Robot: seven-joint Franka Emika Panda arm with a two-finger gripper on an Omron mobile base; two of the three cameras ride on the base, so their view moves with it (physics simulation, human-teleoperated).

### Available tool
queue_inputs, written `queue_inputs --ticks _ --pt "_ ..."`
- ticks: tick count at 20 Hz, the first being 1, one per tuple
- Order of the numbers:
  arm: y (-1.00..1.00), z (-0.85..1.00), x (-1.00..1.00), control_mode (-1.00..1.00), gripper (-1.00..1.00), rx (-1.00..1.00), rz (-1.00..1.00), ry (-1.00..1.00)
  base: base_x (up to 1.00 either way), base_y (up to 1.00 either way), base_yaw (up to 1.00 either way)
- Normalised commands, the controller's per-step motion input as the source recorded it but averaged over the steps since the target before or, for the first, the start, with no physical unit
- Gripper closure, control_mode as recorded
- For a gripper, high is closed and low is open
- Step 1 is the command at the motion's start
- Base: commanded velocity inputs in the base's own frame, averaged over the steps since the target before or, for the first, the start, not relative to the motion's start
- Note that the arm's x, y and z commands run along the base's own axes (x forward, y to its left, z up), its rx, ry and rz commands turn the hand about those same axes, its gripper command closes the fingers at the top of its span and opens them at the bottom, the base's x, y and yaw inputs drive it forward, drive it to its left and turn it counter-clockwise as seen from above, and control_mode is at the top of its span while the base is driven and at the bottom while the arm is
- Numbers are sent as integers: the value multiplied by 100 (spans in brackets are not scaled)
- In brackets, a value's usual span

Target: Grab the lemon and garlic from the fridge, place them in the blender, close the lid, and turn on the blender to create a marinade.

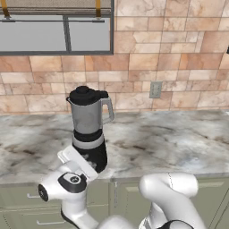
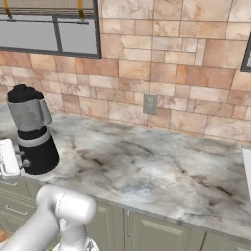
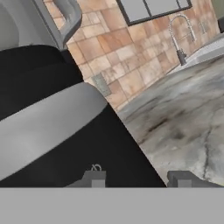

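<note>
On the marble counter point(image 2: 162, 166) — blender point(image 1: 88, 127), lid point(image 1: 83, 95) on, wall outlet point(image 1: 155, 89) behind; gripper point(image 3: 138, 179) open at its black base, grasp unclear.

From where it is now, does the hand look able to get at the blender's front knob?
Probably yes: the hand sits right against the blender base, low on the counter, with nothing between them.

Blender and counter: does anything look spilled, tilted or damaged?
Nothing stands out. The blender stands upright on the counter with its lid on, and no spill shows. The claw is at its black base.
</note>
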Motion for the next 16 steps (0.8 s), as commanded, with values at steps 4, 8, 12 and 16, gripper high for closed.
queue_inputs --ticks 4,8,12,16 --pt "0 3 -12 -100 -100 0 0 -26 0 0 0" --pt "2 22 -46 -100 -100 0 0 -10 0 0 0" --pt "0 41 -72 -100 -100 1 0 -2 0 0 0" --pt "0 48 -71 -100 -100 0 -1 -1 0 0 0"
